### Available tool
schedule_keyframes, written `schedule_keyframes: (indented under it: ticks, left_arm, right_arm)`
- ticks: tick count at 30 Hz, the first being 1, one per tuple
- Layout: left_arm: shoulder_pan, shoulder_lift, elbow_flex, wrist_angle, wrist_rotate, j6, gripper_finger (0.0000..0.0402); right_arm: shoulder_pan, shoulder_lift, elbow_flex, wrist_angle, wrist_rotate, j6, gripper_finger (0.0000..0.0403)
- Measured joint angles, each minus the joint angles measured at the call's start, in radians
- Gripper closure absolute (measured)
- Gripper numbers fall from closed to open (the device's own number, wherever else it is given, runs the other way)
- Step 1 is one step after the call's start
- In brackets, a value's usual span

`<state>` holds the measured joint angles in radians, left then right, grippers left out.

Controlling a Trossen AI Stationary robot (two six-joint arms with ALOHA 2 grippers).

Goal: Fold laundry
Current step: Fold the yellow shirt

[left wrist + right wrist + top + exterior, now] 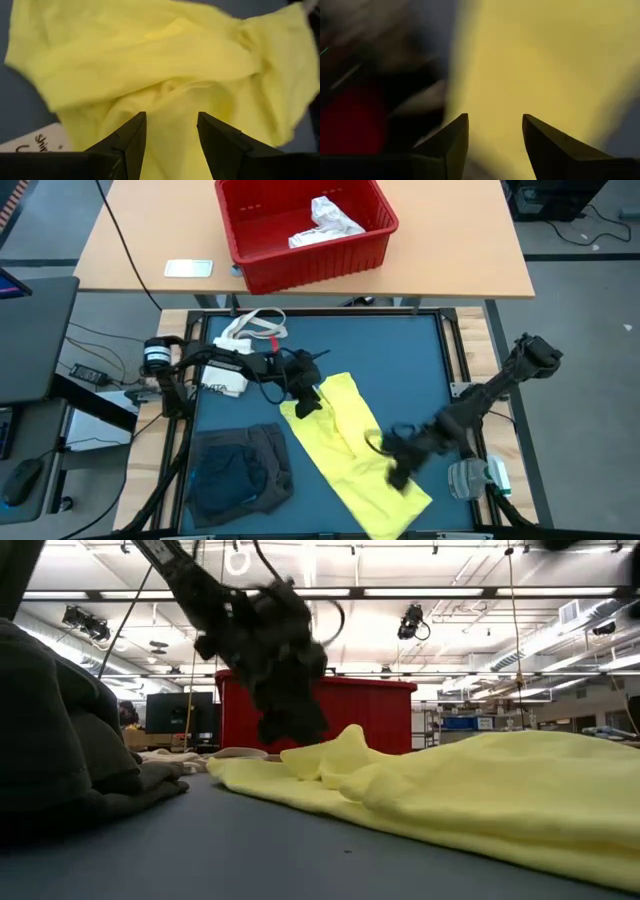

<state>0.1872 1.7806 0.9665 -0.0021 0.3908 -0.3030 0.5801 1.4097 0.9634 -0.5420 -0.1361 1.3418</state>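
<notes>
A long yellow garment lies slantwise on the blue table mat. Its far-left end is bunched up into a low ridge. My left gripper stands open just over that bunched end, with yellow folds showing beyond its fingers. My right gripper hangs open over the garment's near-right part, clear of it. A dark grey garment lies in a heap at the near left.
A cream tote bag and a white printed item lie at the mat's far left. A clear plastic item with green trim sits at the right edge. A red bin holding white cloth stands on the wooden table beyond.
</notes>
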Motion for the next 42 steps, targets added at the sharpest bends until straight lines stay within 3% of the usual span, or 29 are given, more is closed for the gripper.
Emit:
schedule_keyframes:
  ticks: [4, 11, 17, 18, 22, 24, 26, 30, 34, 42]
  left_arm:
    - [0.049, 0.067, 0.000, -0.025, -0.002, -0.106, 0.0221]
    - [0.193, 0.054, 0.003, -0.132, -0.019, -0.150, 0.0232]
    - [0.295, -0.018, 0.000, -0.331, -0.066, -0.164, 0.0262]
    - [0.304, -0.035, -0.002, -0.367, -0.080, -0.156, 0.0267]
    - [0.319, -0.102, -0.002, -0.462, -0.144, -0.120, 0.0281]
    - [0.322, -0.133, -0.003, -0.484, -0.152, -0.114, 0.0284]
    - [0.324, -0.159, -0.003, -0.480, -0.154, -0.113, 0.0285]
    - [0.339, -0.202, -0.003, -0.412, -0.154, -0.076, 0.0285]
    - [0.347, -0.214, -0.002, -0.310, -0.134, 0.006, 0.0285]
    - [0.362, -0.169, -0.002, -0.296, -0.127, 0.115, 0.0285]
  right_arm:
    - [-0.194, 0.062, -0.011, -0.184, 0.047, -0.045, 0.0218]
    - [-0.423, 0.222, -0.047, -0.020, 0.051, -0.239, 0.0234]
    - [-0.591, 0.335, -0.041, -0.011, 0.071, -0.414, 0.0269]
    - [-0.621, 0.341, -0.036, -0.002, 0.097, -0.454, 0.0274]
    - [-0.761, 0.339, -0.004, 0.028, 0.363, -0.652, 0.0284]
    - [-0.827, 0.316, 0.019, 0.012, 0.387, -0.695, 0.0284]
    - [-0.875, 0.272, 0.049, 0.005, 0.326, -0.707, 0.0282]
    - [-0.894, 0.198, 0.048, -0.058, 0.196, -0.686, 0.0278]
    - [-0.839, 0.151, 0.050, -0.045, 0.096, -0.606, 0.0278]
    - [-0.685, 0.237, 0.015, -0.091, 0.190, -0.402, 0.0282]
